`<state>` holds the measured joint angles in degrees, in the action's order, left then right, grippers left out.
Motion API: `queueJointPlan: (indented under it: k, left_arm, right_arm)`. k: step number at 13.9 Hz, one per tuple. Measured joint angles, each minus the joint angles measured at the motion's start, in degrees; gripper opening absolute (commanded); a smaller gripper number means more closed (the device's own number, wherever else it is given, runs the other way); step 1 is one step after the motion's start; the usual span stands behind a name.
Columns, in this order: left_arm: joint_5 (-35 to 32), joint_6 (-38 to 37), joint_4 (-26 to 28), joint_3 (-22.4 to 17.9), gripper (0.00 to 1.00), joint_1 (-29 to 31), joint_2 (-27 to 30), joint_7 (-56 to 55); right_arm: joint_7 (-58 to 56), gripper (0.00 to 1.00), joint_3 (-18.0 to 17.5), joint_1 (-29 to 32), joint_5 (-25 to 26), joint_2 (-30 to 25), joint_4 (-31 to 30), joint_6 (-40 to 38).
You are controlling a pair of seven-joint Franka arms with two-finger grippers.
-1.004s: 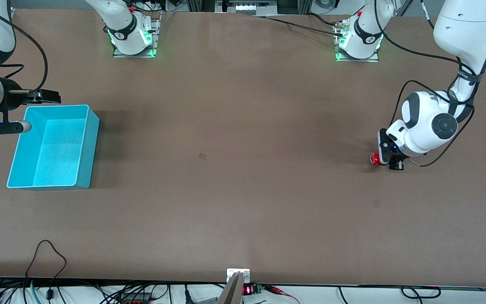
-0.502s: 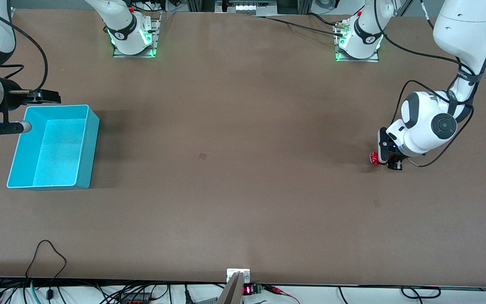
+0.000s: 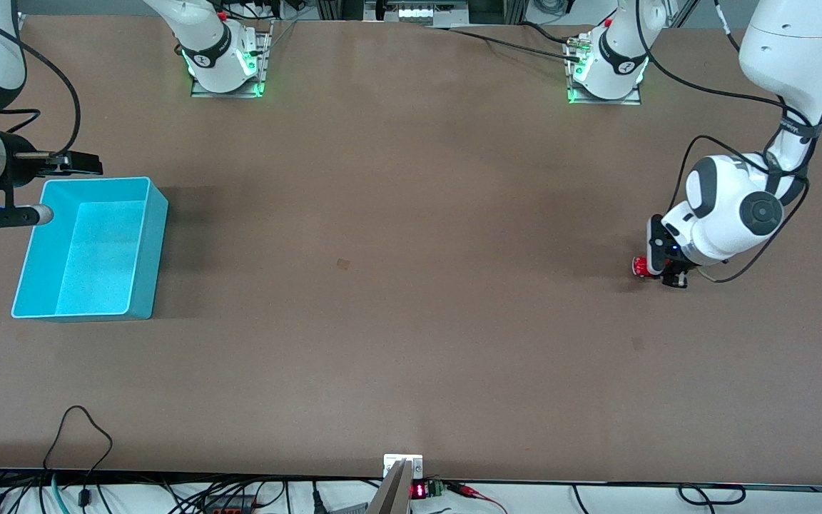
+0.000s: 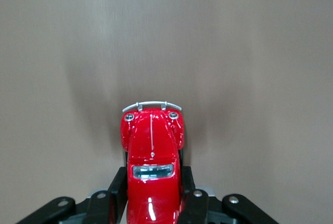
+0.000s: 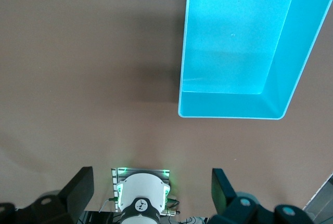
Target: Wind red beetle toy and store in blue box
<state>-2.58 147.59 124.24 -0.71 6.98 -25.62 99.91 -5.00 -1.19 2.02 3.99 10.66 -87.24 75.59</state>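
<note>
Toy: red beetle toy (image 4: 152, 172) clenched by left gripper (image 4: 152, 203), rear cut off.
Box: blue box (image 3: 141, 187) at table's nine o'clock.
Waiting: right gripper (image 5: 151, 187) spread, fingertips in view.

White glossy arm shells, dark grey round joint caps. Black cables looped loosely along both arms. Black bands with a white mark around each base column; green lights glowing at the metal base plates. Small red part near the top of each base. Black strap with white lettering on the left arm's link. Silver metal cylinder and black bracket at the right arm's wrist. Black angular fingers (image 5: 78, 187), silver screws on finger mounts.
</note>
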Motion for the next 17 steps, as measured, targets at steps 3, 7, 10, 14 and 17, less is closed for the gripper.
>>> queueJointPlan:
  k: [3, 7, 10, 14, 17]
  left_arm:
    - [0.0, 0.1, -0.9, 0.0, 0.16, 3.3, -0.5, 3.0]
    - [0.0, 0.2, -1.4, 0.0, 0.16, 4.9, -0.9, 3.9]
    - [0.0, 0.2, -1.7, 0.0, 0.16, 5.8, -1.1, 3.9]
    - [0.0, 0.2, -1.8, 0.0, 0.93, 6.2, -1.1, 3.9]
    - [0.0, 0.1, -1.7, 0.0, 1.00, 6.3, -1.6, 4.2]
  right_arm:
    - [0.0, 1.00, 0.0, 0.0, 0.0, 0.0, 0.0, 0.0]
    - [0.0, 1.00, 0.0, 0.0, 0.0, 0.0, 0.0, 0.0]
    - [-0.1, 1.00, 0.1, 0.0, 0.0, 0.0, 0.0, 0.0]
    - [-0.1, 1.00, 0.2, 0.0, 0.0, 0.0, 0.0, 0.0]
    - [-0.3, 1.00, 0.2, 0.0, 0.0, 0.0, 0.0, 0.0]
